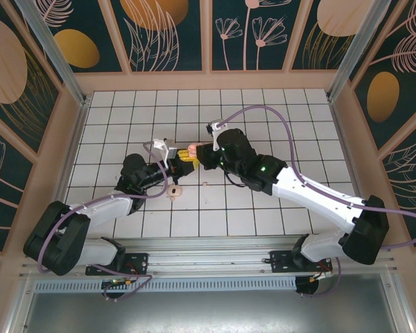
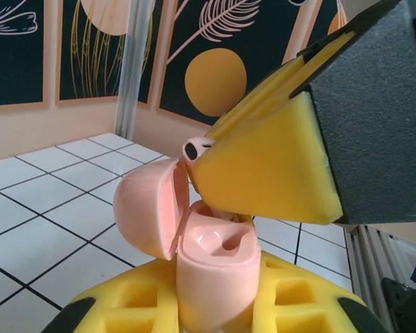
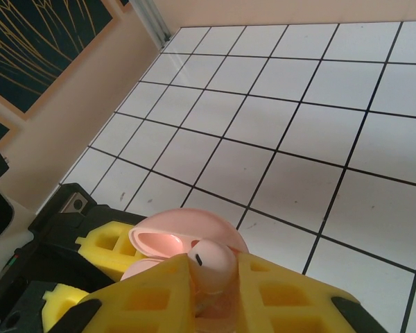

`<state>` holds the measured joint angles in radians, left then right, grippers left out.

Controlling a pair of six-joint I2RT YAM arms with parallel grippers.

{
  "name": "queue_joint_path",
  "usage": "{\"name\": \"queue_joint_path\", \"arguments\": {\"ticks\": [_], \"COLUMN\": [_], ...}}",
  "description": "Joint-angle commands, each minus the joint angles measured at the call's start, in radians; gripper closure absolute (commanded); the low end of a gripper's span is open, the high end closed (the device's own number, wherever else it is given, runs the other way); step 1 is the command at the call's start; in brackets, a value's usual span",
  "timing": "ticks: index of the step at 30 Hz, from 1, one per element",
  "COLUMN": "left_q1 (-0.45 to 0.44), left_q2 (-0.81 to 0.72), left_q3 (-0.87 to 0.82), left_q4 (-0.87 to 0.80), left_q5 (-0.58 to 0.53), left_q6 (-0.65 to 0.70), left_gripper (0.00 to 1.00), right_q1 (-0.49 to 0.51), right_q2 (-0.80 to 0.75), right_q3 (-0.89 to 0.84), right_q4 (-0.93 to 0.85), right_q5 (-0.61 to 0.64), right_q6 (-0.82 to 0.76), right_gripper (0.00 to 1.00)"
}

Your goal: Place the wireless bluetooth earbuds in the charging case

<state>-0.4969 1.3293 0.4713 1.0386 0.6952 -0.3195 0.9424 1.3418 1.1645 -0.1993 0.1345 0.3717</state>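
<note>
The white tiled table (image 1: 263, 118) with its black grid lines spreads under both of my arms, which meet over its middle. My left arm (image 1: 90, 208) reaches in from the left and my right arm (image 1: 312, 191) from the right. My left gripper (image 2: 215, 309) is clamped with its yellow foam pads on the pale pink rounded plastic charging case (image 2: 215, 267), holding it upright. The case's domed lid (image 2: 145, 211) is swung open to one side. My right gripper (image 3: 215, 305) is squeezed on a tiny whitish-pink earbud (image 3: 211, 260), whose round head pokes out from the pad tips. The earbud sits just above the case's open mouth, close beside the lid's inner face. Its stem is hidden by foam, so I cannot tell whether it is in a well.
</note>
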Motion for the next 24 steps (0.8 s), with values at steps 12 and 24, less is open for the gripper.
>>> {"name": "queue_joint_path", "arguments": {"ticks": [12,24], "left_q1": [-0.004,-0.004], "left_q2": [-0.021,-0.028], "left_q3": [0.049,0.046], "left_q4": [0.036,0.028], "left_q5": [-0.013,-0.018], "left_q6": [0.022,0.035], "left_gripper": [0.92,0.92], "right_q1": [0.014,0.003], "right_q2": [0.002,-0.017], "right_q3": [0.045,0.04], "right_q4": [-0.054,-0.022], "right_q5": [-0.062,-0.107], "right_q6": [-0.048,-0.01], "right_gripper": [0.78,0.66]}}
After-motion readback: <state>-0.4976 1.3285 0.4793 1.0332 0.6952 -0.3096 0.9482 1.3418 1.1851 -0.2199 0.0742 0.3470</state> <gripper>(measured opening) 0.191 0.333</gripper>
